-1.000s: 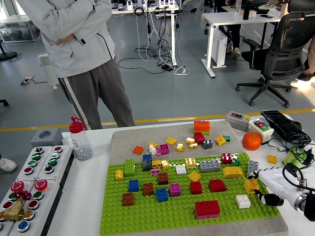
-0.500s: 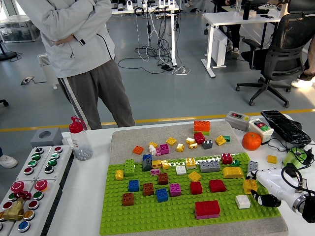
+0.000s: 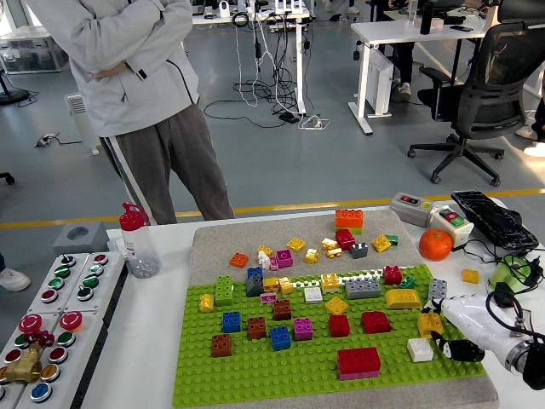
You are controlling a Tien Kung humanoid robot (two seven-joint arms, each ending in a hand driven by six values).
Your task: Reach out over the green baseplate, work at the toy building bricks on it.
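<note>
One hand only (image 3: pixel 456 339), the right, low at the green baseplate (image 3: pixel 255 366) right edge, fingers curled, closing on the yellow brick. Close by: white brick (image 3: pixel 420 349). Best to go slow, aim at one brick, bump none.

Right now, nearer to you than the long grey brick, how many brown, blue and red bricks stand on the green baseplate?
brown bricks: 3
blue bricks: 2
red bricks: 3
Total: 8
</note>
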